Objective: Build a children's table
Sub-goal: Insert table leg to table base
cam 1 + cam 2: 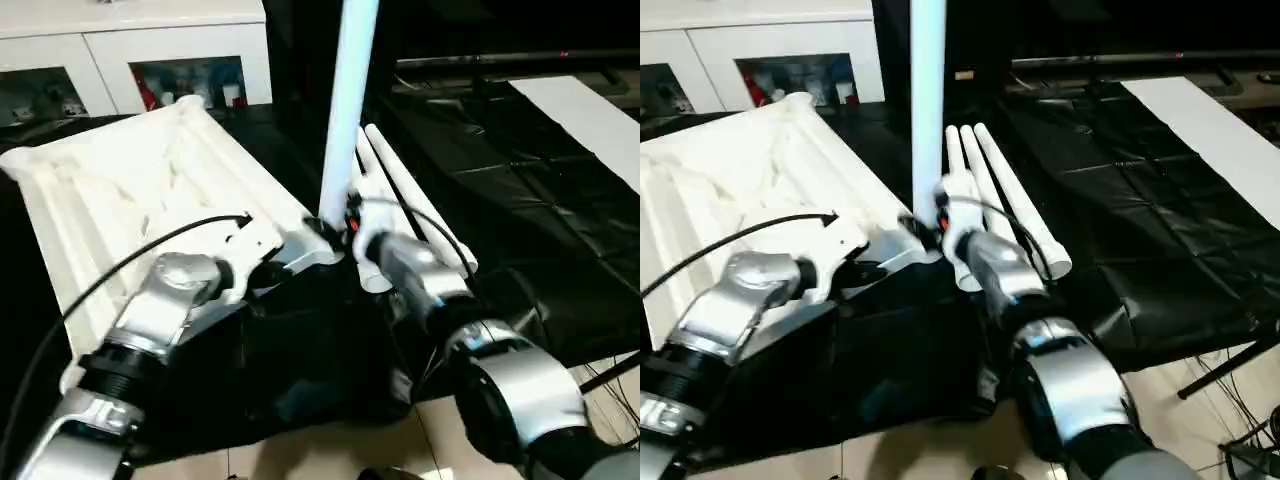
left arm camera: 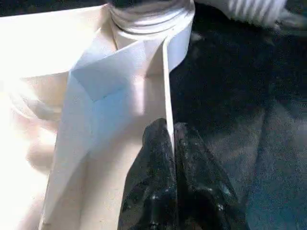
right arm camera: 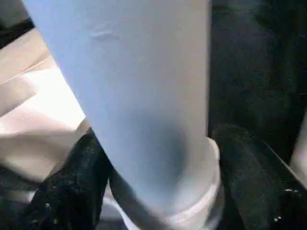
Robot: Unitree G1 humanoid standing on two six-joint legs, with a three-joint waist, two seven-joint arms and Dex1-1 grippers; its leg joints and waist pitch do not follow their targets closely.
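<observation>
The children's table top (image 1: 130,190) lies upside down on black sheeting, ribbed underside up. One white leg (image 1: 345,110) stands upright in the corner socket (image 2: 148,19) nearest me. My right gripper (image 3: 160,136) is at the base of that leg, jaws open, one black finger (image 3: 72,191) against the tube and the other finger (image 3: 254,177) slightly clear of it. My left gripper (image 2: 171,139) is shut on the thin rim wall of the table top just beside that socket. Three loose legs (image 1: 1005,200) lie side by side to the right of the upright one.
A white cabinet with glass doors (image 1: 150,60) stands at the back left. Black sheeting (image 1: 520,200) covers the work surface, with a white panel (image 1: 590,120) at far right. Tiled floor (image 1: 330,450) and cables (image 1: 1230,400) lie at the front.
</observation>
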